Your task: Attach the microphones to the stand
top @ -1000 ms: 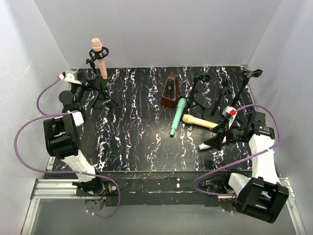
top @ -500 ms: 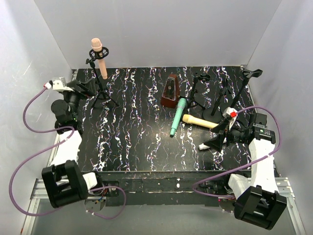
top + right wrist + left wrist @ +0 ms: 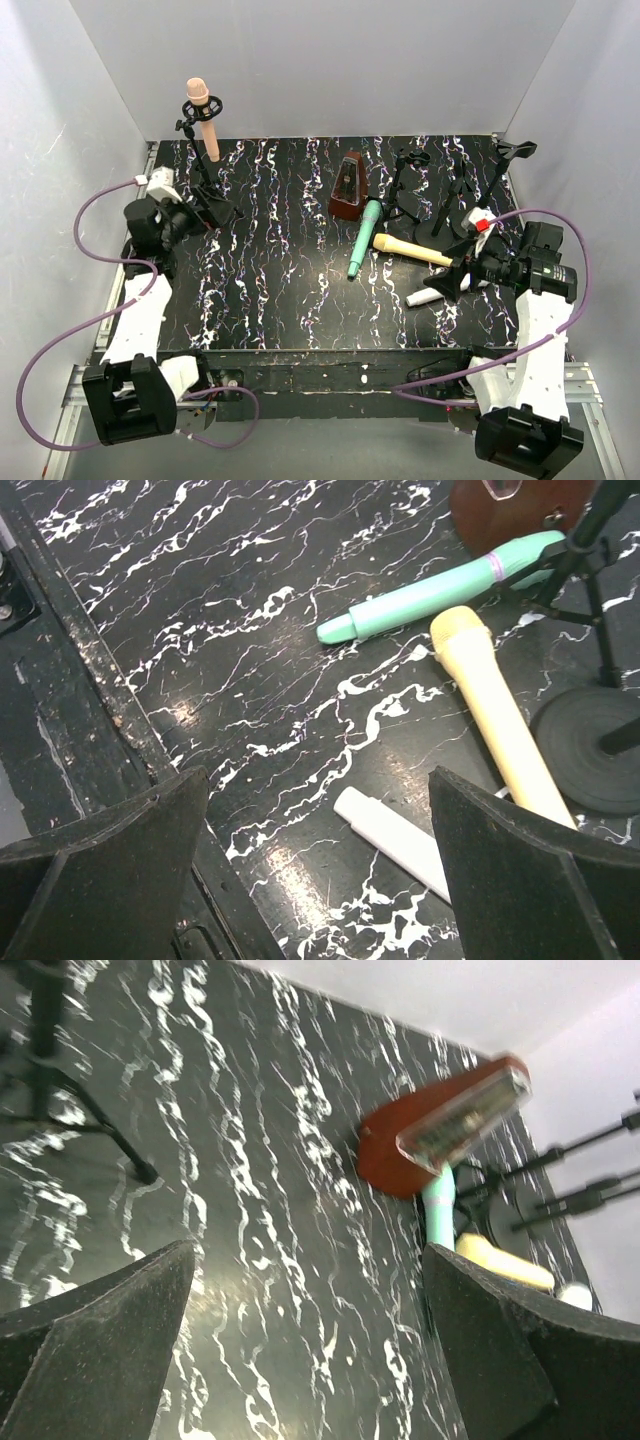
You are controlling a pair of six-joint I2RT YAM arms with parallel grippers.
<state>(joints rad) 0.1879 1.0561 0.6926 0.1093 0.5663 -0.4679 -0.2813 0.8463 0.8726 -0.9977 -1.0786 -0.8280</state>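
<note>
1. Far left: left gripper, jaws spread wide, nothing between them, held high beside the tripod stand.
2. Up in that stand's clip: peach-pink microphone, upright, head on top.
3. Centre: brown metronome, and just beside it the teal-green microphone, flat on the marbled table, head end toward the metronome.
4. Next along: pale yellow microphone, lying flat, head close to the teal-green one.
5. White microphone, flat too, partly hidden under the right arm's fingers.
6. Right gripper, jaws wide apart, holding nothing, over the white microphone.
7. Back right: black stands, upright.
</note>
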